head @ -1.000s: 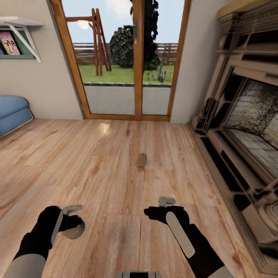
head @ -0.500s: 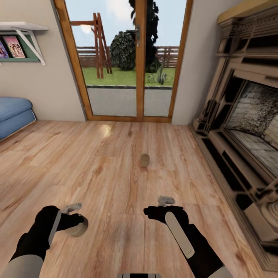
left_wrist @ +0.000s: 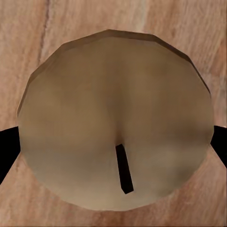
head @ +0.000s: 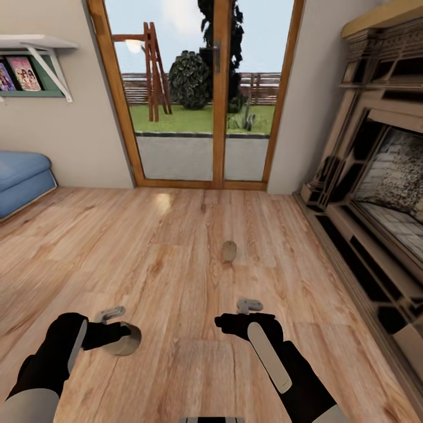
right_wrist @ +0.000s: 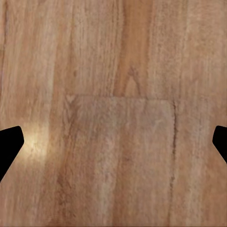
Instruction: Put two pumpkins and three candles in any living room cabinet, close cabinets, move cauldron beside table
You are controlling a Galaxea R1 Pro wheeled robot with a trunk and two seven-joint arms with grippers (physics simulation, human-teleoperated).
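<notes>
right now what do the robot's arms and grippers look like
Both arms are matte black near the wrists, turning pale grey toward the body. The left gripper and right gripper have small black fingers. A long beige-grey panel runs along each forearm. No cables or markings are visible.

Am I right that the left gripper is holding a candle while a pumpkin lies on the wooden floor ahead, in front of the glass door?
Not quite: the thing lying on the wooden floor ahead is a second candle, beige-grey, not a pumpkin, as the head view shows. The rest holds: the left gripper holds a candle, and the glass door stands beyond.
</notes>
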